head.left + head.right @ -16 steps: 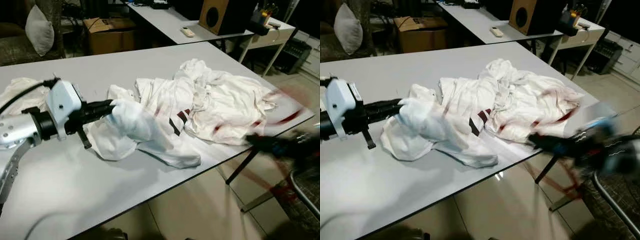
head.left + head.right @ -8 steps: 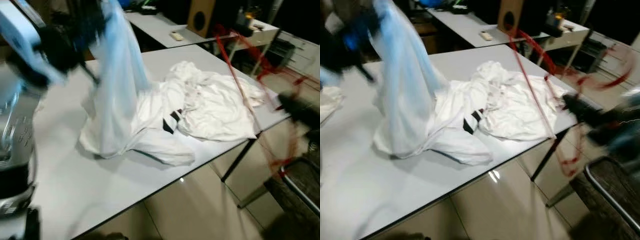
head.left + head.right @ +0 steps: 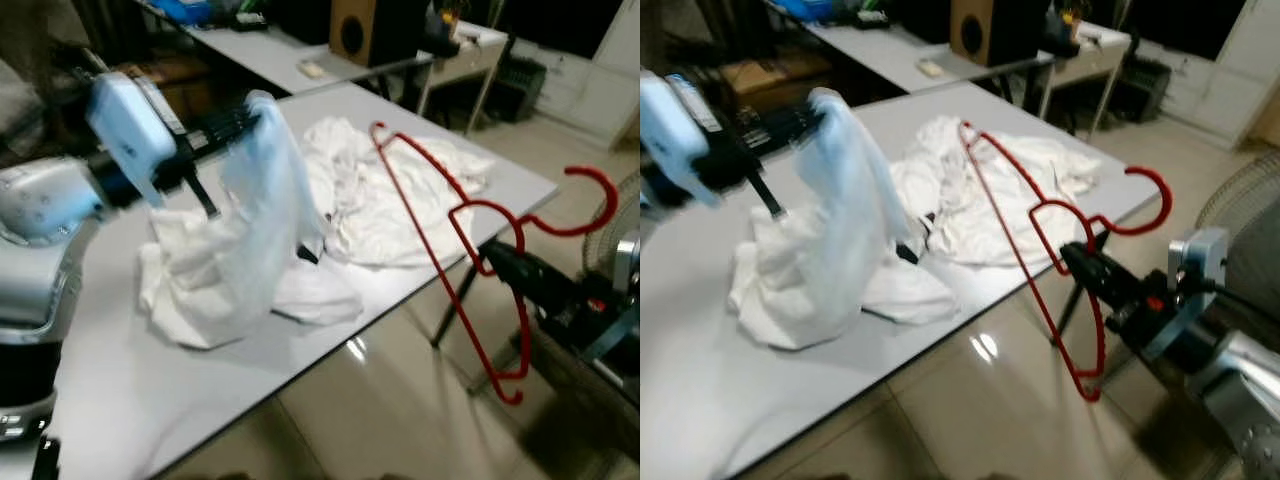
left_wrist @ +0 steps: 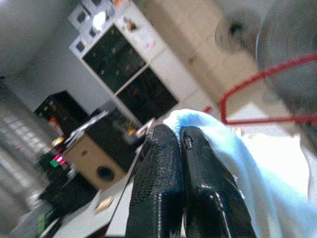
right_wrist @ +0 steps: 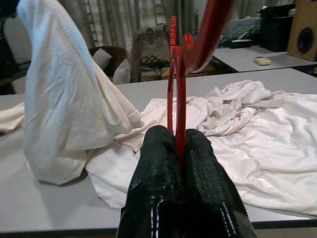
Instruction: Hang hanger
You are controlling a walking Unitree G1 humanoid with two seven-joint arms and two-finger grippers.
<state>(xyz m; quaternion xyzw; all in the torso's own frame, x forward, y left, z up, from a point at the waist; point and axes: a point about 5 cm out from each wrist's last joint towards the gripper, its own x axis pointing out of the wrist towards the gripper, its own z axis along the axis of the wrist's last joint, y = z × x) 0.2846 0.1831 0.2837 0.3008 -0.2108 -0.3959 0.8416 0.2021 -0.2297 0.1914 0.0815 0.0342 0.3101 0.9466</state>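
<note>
A red wire hanger (image 3: 440, 210) is held up at the table's right edge, its hook (image 3: 1150, 195) pointing right and one corner over the clothes. My right gripper (image 3: 500, 262) is shut on it near the neck; the right wrist view shows the black fingers (image 5: 153, 163) clamped on the red wire (image 5: 174, 74). My left gripper (image 3: 250, 118) is shut on a white garment (image 3: 255, 220), lifted so it hangs down to the table (image 3: 130, 370). In the left wrist view the fingers (image 4: 163, 158) pinch the white cloth (image 4: 233, 148).
A heap of white clothes (image 3: 390, 190) lies on the table behind the hanger. A second table with a wooden speaker (image 3: 362, 28) stands beyond. A fan (image 3: 1240, 200) is at the right, above the tiled floor (image 3: 400, 400).
My left gripper has raised the white garment off the table. My right gripper has swung the red hanger round at the table's right edge. The camera has shifted too.
</note>
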